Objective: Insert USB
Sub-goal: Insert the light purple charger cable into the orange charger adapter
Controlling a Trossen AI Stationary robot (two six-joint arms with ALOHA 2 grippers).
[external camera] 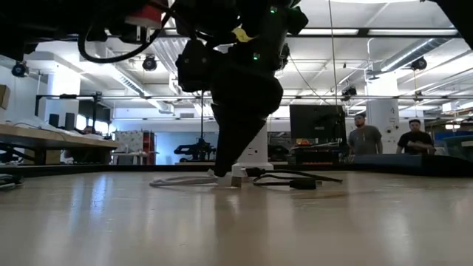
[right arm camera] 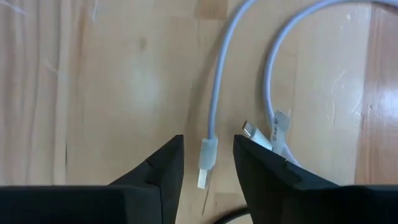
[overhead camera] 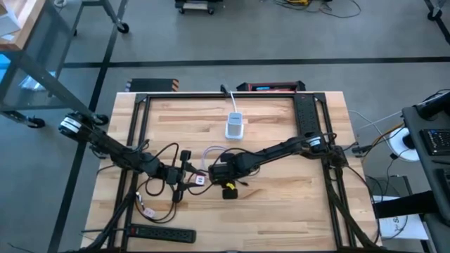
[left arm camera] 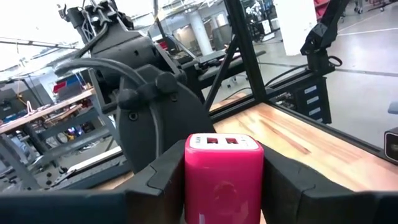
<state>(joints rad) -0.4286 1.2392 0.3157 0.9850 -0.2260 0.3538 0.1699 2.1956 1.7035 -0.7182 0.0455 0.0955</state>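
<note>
A pink USB charger block (left arm camera: 224,177), two ports on its top face (left arm camera: 221,141), sits between the fingers of my left gripper (left arm camera: 224,193), which is shut on it. In the high view this gripper (overhead camera: 199,180) is at the table's near middle. A white cable (overhead camera: 211,151) lies looped on the wood. Its white USB plug (right arm camera: 207,158) lies flat on the table between the fingers of my right gripper (right arm camera: 208,165). That gripper points steeply down and is open, with a gap showing on both sides of the plug. In the low view its fingers (external camera: 229,174) reach almost to the table. My left gripper pinches the charger block's two opposite sides (left arm camera: 189,180) between its two fingers. The fingers lie level and the block's port face points up. The block is lifted clear of the table (external camera: 144,15).
A white charging dock (overhead camera: 234,126) stands at the table's far middle. Black cables (overhead camera: 165,158) loop by the left arm, and a black power strip (overhead camera: 162,233) lies at the near left edge. The white cable's second small connector (right arm camera: 252,132) lies beside my right gripper's finger. People stand beyond the table.
</note>
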